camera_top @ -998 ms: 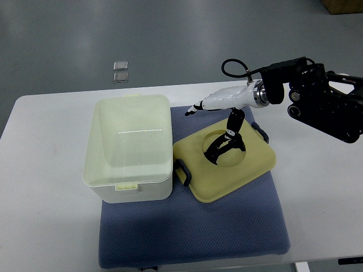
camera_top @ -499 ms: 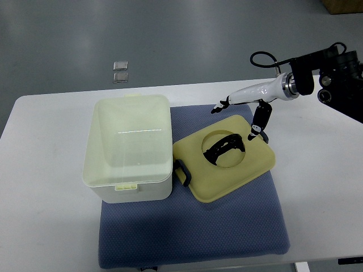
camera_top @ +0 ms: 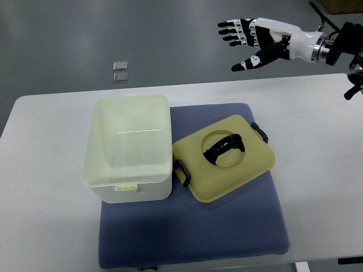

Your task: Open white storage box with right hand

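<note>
The right hand [camera_top: 258,39] is up high at the top right, over the far edge of the surface [camera_top: 45,226]. Its fingers [camera_top: 233,31] are spread wide and it holds nothing. Its arm comes in from the right side.

The white box [camera_top: 131,148] sits on the left part of a blue mat [camera_top: 227,226]. The box has no top on it, so you can see down inside. The mat lies flat on the white surface.

The lid [camera_top: 224,164] lies on the mat just to the right of the box, turned a bit, and its near corner comes right up to the box. It is pale yellow. It has a round dip in the middle with a black handle [camera_top: 226,146] in it. Small black clips [camera_top: 184,170] are on two of its sides.

Two small shiny squares [camera_top: 120,71] lie on the floor past the surface.
</note>
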